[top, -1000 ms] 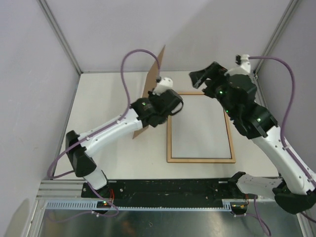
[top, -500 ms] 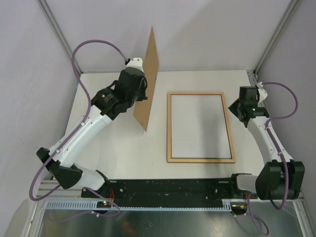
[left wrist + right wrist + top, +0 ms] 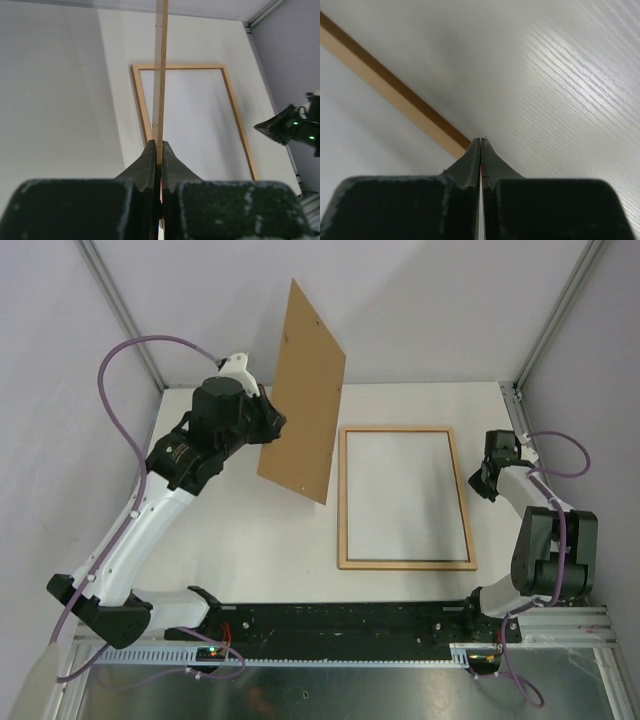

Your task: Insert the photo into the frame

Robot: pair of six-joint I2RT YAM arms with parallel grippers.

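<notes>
Left: the left gripper (image 3: 157,146) is clenched on one edge of the brown backing board (image 3: 303,390). From the wrist camera we see the board edge-on, pinched between both fingers. The board is held up off the table (image 3: 230,530) and tilted. Seen from overhead, its lower corner sits just left of the frame (image 3: 408,563).

Centre: the frame lies flat on the table, with its long sides running away from the arm bases and its pale wooden rails facing up. Inside the rails we see only plain white, and we cannot tell whether that is bare table or a sheet.

Right: the right gripper (image 3: 480,142) is closed tight, fingers pressed together with nothing between them. It sits low over the table, just beside the frame's right rail. The right arm is folded back at the right edge of the table.
</notes>
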